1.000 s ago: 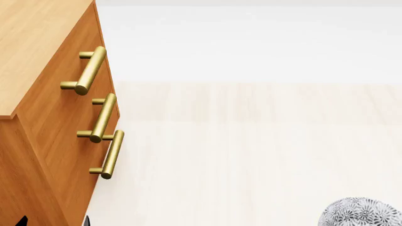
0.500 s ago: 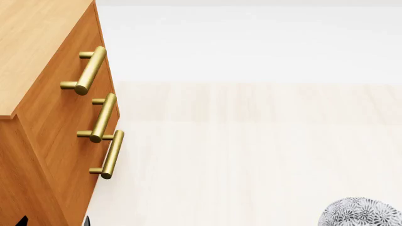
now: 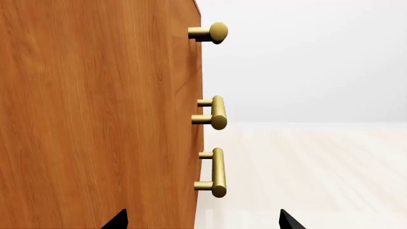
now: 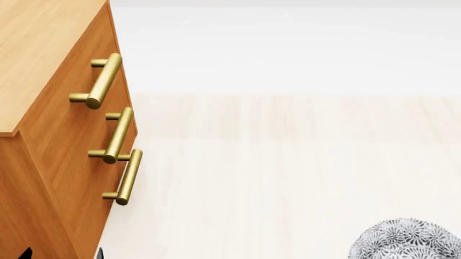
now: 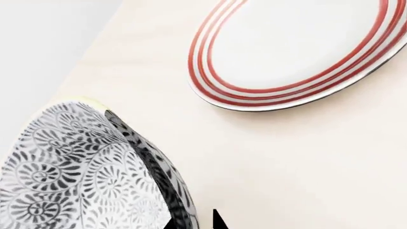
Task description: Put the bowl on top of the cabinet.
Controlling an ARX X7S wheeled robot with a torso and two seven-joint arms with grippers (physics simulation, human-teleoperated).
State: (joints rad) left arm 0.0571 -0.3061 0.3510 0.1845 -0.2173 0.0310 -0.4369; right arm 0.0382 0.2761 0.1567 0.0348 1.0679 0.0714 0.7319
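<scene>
The bowl (image 5: 83,171) is seen tilted in the right wrist view, one fingertip (image 5: 219,220) just beside its wall; whether the right end effector grips it cannot be told. The red-ringed plate (image 5: 292,43) on the pale surface (image 5: 286,162) appears only there. In the head view the bowl sits at the lower right, well apart from the cabinet (image 4: 51,135). The left end effector (image 3: 202,220) is spread wide beside the cabinet's side, holding nothing.

pale wood-grain floor (image 4: 288,178), plain white wall (image 4: 288,48), soft even light
</scene>
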